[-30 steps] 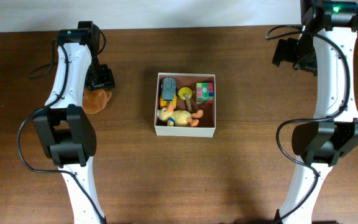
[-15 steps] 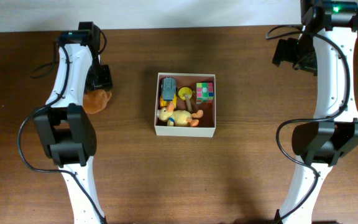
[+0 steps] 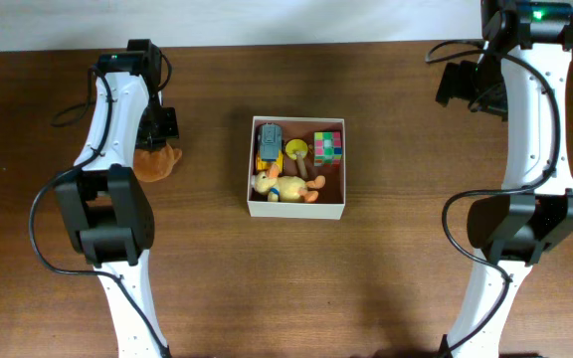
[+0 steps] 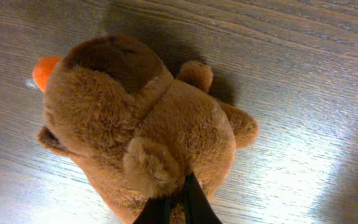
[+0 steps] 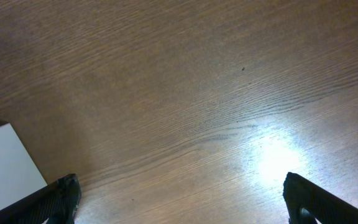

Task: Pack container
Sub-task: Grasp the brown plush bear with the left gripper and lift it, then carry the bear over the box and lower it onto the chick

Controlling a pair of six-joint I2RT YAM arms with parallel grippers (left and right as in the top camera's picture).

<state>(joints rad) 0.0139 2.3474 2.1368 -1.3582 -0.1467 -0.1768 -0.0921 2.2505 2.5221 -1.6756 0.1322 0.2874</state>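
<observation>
The container (image 3: 296,210) is a square white box with a pink-brown inside, standing mid-table. It holds a coloured cube (image 3: 328,146), a yellow duck (image 3: 279,186) and a grey toy car (image 3: 270,140). A brown plush toy (image 3: 153,164) with an orange tip lies on the table left of the container. My left gripper (image 3: 158,145) is shut on it; in the left wrist view the two black fingers (image 4: 194,202) pinch the fur of the plush (image 4: 142,124) at the left gripper (image 4: 178,200). My right gripper (image 3: 471,88) hangs open at the far right over bare wood, its fingertips (image 5: 64,196) wide apart around the right gripper (image 5: 179,199).
The dark wooden table (image 3: 416,249) stretches round the container. A white corner (image 5: 2,165) shows at the left edge of the right wrist view. Both arm bases stand at the front of the table, left (image 3: 102,224) and right (image 3: 520,229).
My left gripper has closed from open onto the brown plush toy, which shifted slightly. The right arm has not moved.
</observation>
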